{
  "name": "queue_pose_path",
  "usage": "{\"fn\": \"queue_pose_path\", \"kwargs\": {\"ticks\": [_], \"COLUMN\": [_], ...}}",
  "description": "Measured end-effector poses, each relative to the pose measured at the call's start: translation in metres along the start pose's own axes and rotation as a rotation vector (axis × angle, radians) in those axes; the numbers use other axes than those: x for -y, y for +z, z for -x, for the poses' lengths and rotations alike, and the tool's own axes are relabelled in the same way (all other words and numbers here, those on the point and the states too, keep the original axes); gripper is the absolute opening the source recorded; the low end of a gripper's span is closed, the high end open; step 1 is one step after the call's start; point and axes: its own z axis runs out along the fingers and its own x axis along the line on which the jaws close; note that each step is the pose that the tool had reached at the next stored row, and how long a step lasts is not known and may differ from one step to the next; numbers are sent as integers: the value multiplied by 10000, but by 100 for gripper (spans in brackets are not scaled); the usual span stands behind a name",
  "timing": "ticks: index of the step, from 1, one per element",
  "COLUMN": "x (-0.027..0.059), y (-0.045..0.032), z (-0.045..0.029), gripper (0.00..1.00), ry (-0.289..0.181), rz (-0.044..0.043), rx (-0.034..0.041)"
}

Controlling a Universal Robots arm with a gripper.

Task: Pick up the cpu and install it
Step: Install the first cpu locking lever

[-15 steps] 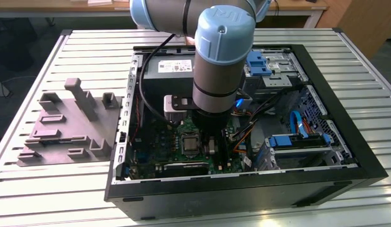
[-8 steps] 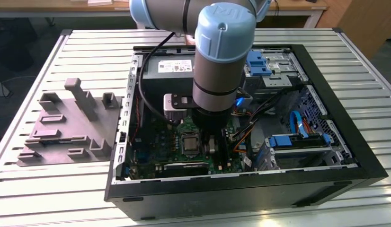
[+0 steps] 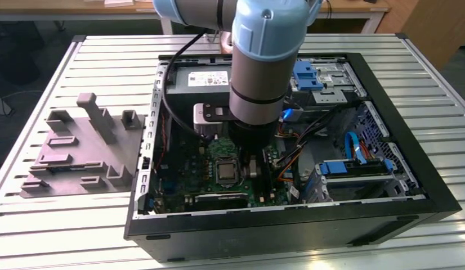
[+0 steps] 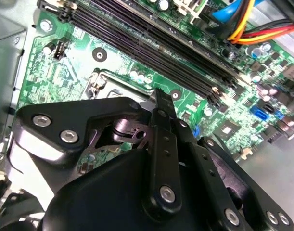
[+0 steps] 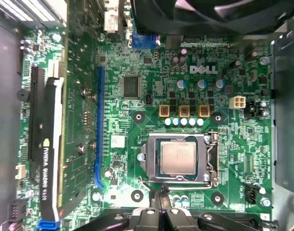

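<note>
Beside the socketed cpu (image 5: 178, 158), the tool (image 5: 161, 198) hangs closed, empty.

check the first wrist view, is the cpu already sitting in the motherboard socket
Yes, in the first wrist view the cpu lies flat inside the silver socket frame on the green motherboard, apart from the gripper.

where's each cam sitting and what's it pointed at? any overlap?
Exterior view: off the arm, above, looking down on the open PC case and grey fixture; the arm reaches into the case.
First wrist view: on the arm, facing straight at the motherboard; the cpu sits in the socket, gripper at the frame edge.
Second wrist view: on the arm, slanting across the board; gripper fills the foreground.
Shared: all show the motherboard.
</note>
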Motion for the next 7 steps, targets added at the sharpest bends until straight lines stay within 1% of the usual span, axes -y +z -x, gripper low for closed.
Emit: {"fn": "queue_pose_path", "kwargs": {"ticks": [7], "x": [0], "y": [-8], "z": [0], "gripper": [11], "ry": [0], "rz": [0], "rx": [9]}}
